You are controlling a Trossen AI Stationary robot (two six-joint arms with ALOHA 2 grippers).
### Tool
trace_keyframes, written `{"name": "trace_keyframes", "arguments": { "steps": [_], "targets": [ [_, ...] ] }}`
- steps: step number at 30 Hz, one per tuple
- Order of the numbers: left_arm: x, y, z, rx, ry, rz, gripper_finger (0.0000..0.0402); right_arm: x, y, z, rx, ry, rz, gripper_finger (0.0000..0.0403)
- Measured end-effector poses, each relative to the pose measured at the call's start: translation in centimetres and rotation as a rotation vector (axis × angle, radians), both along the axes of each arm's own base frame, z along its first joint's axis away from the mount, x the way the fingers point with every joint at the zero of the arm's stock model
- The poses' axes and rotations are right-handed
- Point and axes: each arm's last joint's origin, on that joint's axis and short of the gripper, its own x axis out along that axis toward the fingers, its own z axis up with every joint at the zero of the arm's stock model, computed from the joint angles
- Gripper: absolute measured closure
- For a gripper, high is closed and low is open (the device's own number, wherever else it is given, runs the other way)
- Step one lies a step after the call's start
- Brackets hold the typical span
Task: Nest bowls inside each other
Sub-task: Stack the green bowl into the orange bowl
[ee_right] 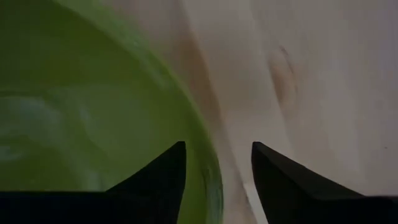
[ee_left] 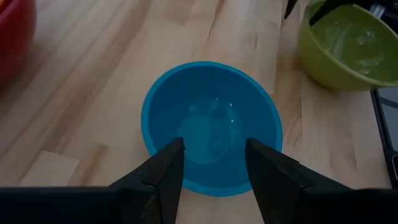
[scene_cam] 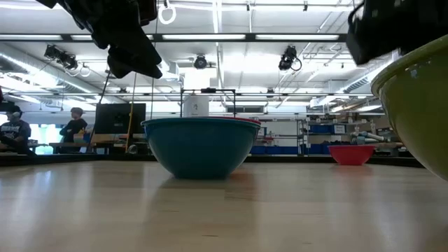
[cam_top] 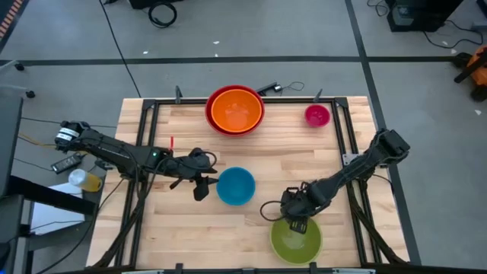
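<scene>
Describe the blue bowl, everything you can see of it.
The blue bowl is round, glossy, plastic-looking and empty, standing upright on the wooden table near its middle. Nothing is nested in it and it sits apart from the other bowls. The left gripper hovers over its near rim, fingers open, both tips showing inside the rim line, not clearly touching.

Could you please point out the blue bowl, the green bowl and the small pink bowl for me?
blue bowl (cam_top: 235, 186), high view, inside bottom.
green bowl (cam_top: 297, 240), high view, inside bottom.
pink bowl (cam_top: 317, 116), high view, centre.
</scene>
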Motion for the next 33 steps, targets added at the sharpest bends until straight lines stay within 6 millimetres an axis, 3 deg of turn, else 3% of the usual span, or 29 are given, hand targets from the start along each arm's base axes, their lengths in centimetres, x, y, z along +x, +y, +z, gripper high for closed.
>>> {"name": "trace_keyframes", "arguments": {
  "steps": [4, 8, 11, 14, 18, 24, 30, 33],
  "targets": [
    [0.0, -0.1, 0.0, -0.010, 0.001, -0.009, 0.0230, 0.6, 0.2, -1.3, 0.020, 0.037, -0.005, 0.0282],
    [-0.1, -0.2, 0.0, -0.032, 0.001, -0.006, 0.0230, 1.8, -0.1, -0.2, 0.064, -0.030, -0.019, 0.0380],
    [-0.1, -0.2, 0.0, -0.033, 0.000, -0.005, 0.0230, 2.6, -1.7, 1.0, 0.010, -0.090, -0.056, 0.0379],
    [0.0, 0.0, 0.0, -0.038, 0.000, 0.006, 0.0230, 3.6, -4.0, 3.6, -0.067, -0.227, -0.099, 0.0378],
    [0.0, 0.3, 0.0, -0.062, -0.002, 0.038, 0.0230, 4.0, -8.9, 6.7, -0.158, -0.358, -0.164, 0.0389],
    [-0.1, 1.3, 0.6, -0.136, -0.029, 0.130, 0.0230, 2.9, -18.6, 10.6, -0.320, -0.537, -0.417, 0.0378],
    [-0.5, 2.8, 1.4, -0.195, -0.077, 0.254, 0.0230, 4.1, -27.8, 11.8, -0.324, -0.835, -0.600, 0.0386],
    [-0.5, 3.4, 1.4, -0.200, -0.082, 0.299, 0.0230, 5.6, -31.1, 10.4, -0.301, -0.930, -0.627, 0.0388]
  ]
}}
